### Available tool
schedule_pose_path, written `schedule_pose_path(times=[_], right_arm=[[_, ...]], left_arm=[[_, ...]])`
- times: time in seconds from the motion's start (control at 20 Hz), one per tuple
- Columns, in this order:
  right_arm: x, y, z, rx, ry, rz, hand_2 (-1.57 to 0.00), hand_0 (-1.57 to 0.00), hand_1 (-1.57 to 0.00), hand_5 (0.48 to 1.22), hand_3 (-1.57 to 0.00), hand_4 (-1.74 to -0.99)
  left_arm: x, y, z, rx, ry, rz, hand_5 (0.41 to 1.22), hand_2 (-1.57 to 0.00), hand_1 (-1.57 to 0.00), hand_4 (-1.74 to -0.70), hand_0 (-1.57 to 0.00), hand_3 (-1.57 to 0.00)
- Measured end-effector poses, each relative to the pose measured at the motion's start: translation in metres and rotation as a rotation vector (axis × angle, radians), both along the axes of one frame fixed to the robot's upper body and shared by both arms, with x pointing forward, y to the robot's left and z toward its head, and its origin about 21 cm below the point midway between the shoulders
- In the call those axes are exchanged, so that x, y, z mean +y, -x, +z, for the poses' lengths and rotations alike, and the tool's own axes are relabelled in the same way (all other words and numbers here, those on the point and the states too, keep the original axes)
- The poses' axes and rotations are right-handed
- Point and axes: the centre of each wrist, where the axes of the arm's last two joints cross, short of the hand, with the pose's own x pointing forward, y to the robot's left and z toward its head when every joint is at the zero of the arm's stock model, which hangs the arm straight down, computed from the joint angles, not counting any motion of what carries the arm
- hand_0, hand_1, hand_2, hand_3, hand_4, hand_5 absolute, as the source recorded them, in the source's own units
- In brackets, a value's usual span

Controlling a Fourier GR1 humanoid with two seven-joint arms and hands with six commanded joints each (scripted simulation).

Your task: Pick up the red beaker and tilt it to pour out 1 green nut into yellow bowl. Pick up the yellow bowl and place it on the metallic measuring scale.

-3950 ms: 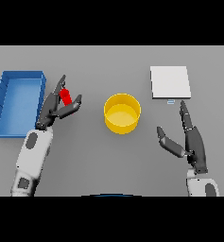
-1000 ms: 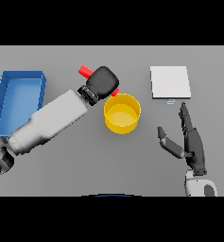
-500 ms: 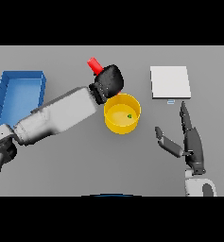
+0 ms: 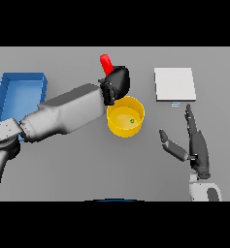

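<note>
Red beaker (image 4: 106,63): gripped in the curled left hand (image 4: 117,82), just behind the round yellow bowl (image 4: 125,116).
Green nut (image 4: 132,121): now inside the bowl; it dropped in a moment ago.
Right hand (image 4: 196,145): fingers straight, waiting.
Next: bowl goes on the flat metallic scale (image 4: 174,84).

no text, label, brand, number or sign can be read anywhere. the metallic measuring scale (image 4: 174,84), beyond the fingertips of the right hand (image 4: 198,149), has a plain pale top, and the small bluish mark at its near edge is too small to make out. the red beaker (image 4: 106,64) in the left hand (image 4: 117,83), the yellow bowl (image 4: 114,122) just below that hand, and the blue bin (image 4: 19,82) well off to that hand's left all show bare, unmarked surfaces.
</note>
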Motion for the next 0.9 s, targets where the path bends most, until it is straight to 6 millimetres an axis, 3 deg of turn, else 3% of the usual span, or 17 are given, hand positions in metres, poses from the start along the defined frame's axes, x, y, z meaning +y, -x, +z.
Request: schedule_pose_path(times=[0.15,0.25,0.3,0.35,0.45,0.55,0.7,0.9], right_arm=[[0.003,0.001,-0.001,-0.002,0.012,-0.003,0.00,0.00,0.00,0.592,0.00,-1.206],[0.002,0.003,0.000,-0.004,0.014,0.005,0.00,0.00,0.00,0.592,0.00,-1.209],[0.004,0.003,0.000,-0.009,0.014,0.008,0.00,0.00,0.00,0.592,0.00,-1.203],[0.003,0.002,0.001,-0.004,0.018,-0.002,0.00,0.00,0.00,0.592,0.00,-1.201],[0.003,0.001,0.001,-0.011,0.015,0.006,0.00,0.00,0.00,0.596,0.00,-1.186],[0.007,0.000,0.002,-0.009,-0.014,0.015,0.00,0.00,0.00,0.593,0.00,-1.181],[0.005,0.000,0.004,-0.020,-0.045,0.036,0.00,0.00,0.00,0.597,0.00,-1.193],[0.003,-0.004,0.001,0.004,-0.047,0.030,0.00,0.00,0.00,0.592,0.00,-1.222]], left_arm=[[-0.005,-0.004,0.011,-0.030,-0.030,-0.033,1.221,-1.57,-1.57,-1.73,-1.57,-1.57],[-0.006,-0.013,0.033,-0.050,-0.011,-0.024,1.221,-1.57,-1.57,-1.73,-1.57,-1.57],[-0.004,-0.017,0.048,-0.071,0.008,-0.021,1.221,-1.57,-1.57,-1.73,-1.57,-1.49],[-0.004,-0.022,0.061,-0.095,0.036,-0.018,1.221,-1.40,-1.57,-1.68,-1.57,-1.51],[0.005,-0.033,0.098,-0.148,0.101,0.016,1.221,-1.46,-1.57,-1.70,-1.57,-1.04],[0.015,-0.043,0.130,-0.172,0.172,0.048,1.221,-1.50,-1.57,-1.70,-1.57,-1.23],[0.035,-0.057,0.178,-0.223,0.339,0.182,1.221,-1.53,-1.57,-1.72,-1.57,-1.40],[0.102,-0.081,0.197,-0.201,0.753,0.501,1.221,-1.56,-1.57,-1.73,-1.57,-1.36]])
